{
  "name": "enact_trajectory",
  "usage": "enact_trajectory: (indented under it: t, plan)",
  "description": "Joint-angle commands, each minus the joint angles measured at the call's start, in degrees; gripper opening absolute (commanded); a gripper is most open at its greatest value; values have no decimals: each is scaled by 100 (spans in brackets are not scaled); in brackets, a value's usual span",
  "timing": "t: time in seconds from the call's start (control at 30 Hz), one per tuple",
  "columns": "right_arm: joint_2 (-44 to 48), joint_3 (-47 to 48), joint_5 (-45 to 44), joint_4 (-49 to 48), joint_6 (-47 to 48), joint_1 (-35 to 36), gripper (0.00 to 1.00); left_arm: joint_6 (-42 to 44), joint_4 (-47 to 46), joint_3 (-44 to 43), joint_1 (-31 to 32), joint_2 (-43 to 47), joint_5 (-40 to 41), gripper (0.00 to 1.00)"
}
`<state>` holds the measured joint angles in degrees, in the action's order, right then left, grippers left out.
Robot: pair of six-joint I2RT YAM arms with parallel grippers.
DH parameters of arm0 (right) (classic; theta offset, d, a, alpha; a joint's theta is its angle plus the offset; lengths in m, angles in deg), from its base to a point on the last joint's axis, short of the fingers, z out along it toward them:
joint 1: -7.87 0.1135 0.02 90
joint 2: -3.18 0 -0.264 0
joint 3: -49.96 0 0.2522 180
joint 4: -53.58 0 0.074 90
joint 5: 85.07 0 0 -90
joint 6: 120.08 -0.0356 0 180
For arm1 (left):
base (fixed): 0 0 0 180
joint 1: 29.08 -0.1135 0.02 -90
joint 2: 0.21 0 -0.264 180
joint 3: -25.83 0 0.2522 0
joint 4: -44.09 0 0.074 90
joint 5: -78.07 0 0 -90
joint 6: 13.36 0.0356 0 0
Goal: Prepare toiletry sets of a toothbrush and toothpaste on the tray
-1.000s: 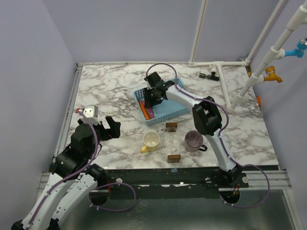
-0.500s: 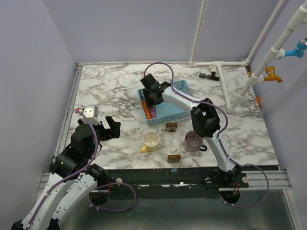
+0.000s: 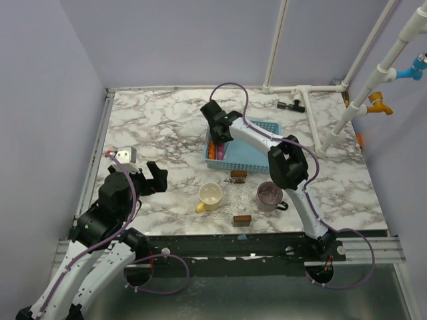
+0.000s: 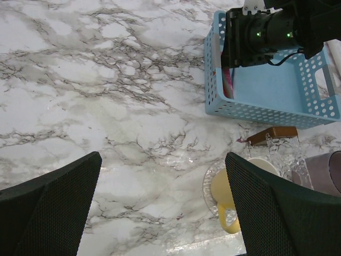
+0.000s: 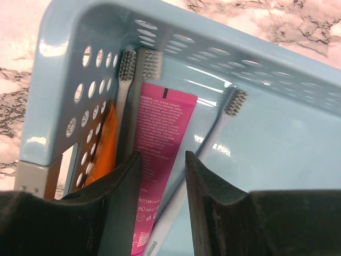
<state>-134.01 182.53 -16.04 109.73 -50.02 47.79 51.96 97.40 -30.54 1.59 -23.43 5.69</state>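
My right gripper [image 5: 162, 161] is down inside the blue perforated basket [image 4: 256, 109], at its 9 o'clock end in the top view. The jaws stand partly apart, one on each side of the pink toothpaste tube [image 5: 162, 120], which lies flat on the basket floor. The pads sit right at the tube's edges, but I cannot tell whether they are pinching it or only straddling it.

In my right wrist view, a white-handled toothbrush [image 5: 226, 114] lies just beside the tube at 3 o'clock. It is slanted, with its bristles pointing to 1 o'clock and its handle running under my right finger. At the tube's 9 o'clock lie two more toothbrushes, a dark-handled one [image 5: 145, 74] and a pale-handled one [image 5: 126, 69]. Both have their heads toward 12 o'clock, near the basket's end wall. An orange tube [image 5: 106, 144] is wedged between them and the perforated side wall.

The basket sits on the marble desk [image 3: 153, 127], at about 1 o'clock from the desk's middle. At its 6 o'clock, just off the wall, lies a small brown block [image 3: 238, 175]. Further toward 6 o'clock stand a yellow mug [image 3: 210, 195] and a mauve cup [image 3: 269, 195], well apart from each other, with a second brown block [image 3: 242, 219] near the desk's front edge.

My left gripper [image 4: 162, 157] hangs over bare desk at 8 o'clock. Its jaws are spread wide and hold nothing.
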Motion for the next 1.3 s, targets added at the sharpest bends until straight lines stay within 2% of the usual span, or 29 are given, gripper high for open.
enact_trajectory:
  t: [0.0,0.17,0.4,0.73,1.27]
  plan:
    - [-2,-497,587,257,-434,-163,41,-27,70,-46,-53,-2,21,99]
    - [146,-1093,1118,-103,-774,-307,41,-27,70,-46,-55,12,8,99]
    - [79,-1405,1654,-348,-880,-354,40,-27,69,-46,-62,31,3,99]
    - [81,-1872,2000,-757,-1085,-441,1,-27,62,-46,-68,37,-5,99]
    - [1366,-1476,617,-804,-936,-450,0,-27,53,-46,-79,22,-54,99]
